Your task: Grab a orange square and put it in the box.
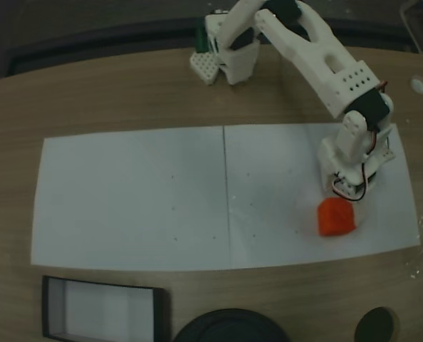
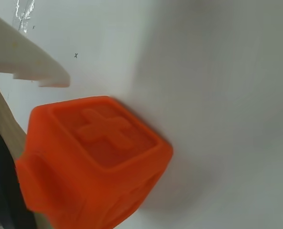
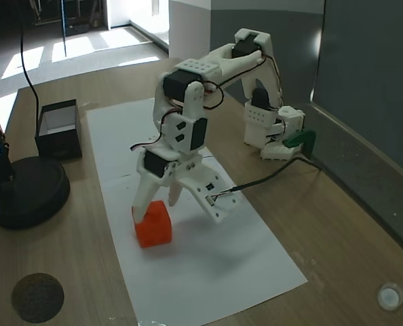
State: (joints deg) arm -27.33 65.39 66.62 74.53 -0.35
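Observation:
The orange square (image 1: 336,217) is a small orange-red block lying on the white paper; it carries a raised cross on one face in the wrist view (image 2: 94,157). My gripper (image 3: 180,216) is open and lowered over the paper. One finger (image 3: 143,198) stands right against the block's (image 3: 152,224) top edge; the other is close by its top right. Nothing is held. From above, the gripper (image 1: 345,194) sits just behind the block. One white finger (image 2: 27,62) shows beyond the block. The box (image 1: 101,286), black-rimmed with a white floor, stands far from the block, off the paper (image 3: 60,146).
A large round black disc (image 1: 229,326) lies beside the box near the table edge (image 3: 25,193). A small dark disc (image 1: 375,326) sits on the wood. The arm's base (image 1: 229,53) stands behind the white paper sheets (image 1: 140,199).

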